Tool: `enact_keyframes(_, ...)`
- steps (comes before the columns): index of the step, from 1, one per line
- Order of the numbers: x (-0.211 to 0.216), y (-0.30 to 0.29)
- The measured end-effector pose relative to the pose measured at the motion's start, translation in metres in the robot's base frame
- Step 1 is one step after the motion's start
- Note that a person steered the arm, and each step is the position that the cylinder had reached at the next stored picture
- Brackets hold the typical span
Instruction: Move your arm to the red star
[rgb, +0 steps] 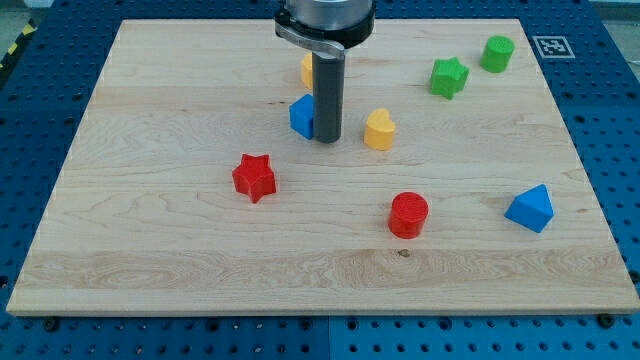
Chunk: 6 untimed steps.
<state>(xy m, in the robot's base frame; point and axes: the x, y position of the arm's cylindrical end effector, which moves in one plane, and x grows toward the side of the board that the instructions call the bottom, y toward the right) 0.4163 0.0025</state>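
The red star (254, 177) lies on the wooden board (150, 230), left of centre. My rod comes down from the view's top and my tip (327, 139) rests on the board above and to the right of the star, well apart from it. The tip stands right beside a blue block (301, 116), which the rod partly hides; it is a cube. A yellow block (307, 68) is half hidden behind the rod.
A yellow heart (379, 130) lies just right of the tip. A red cylinder (408, 215) is at lower right of centre, a blue triangle-like block (530, 208) at the right. A green star (449, 77) and a green cylinder (497, 53) sit at upper right.
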Motion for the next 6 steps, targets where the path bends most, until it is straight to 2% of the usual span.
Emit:
enact_keyframes(1, 0.006, 0.0)
enact_keyframes(2, 0.033, -0.018)
enact_keyframes(4, 0.026, -0.161)
enact_keyframes(5, 0.055, -0.175)
enact_keyframes(6, 0.056, -0.17)
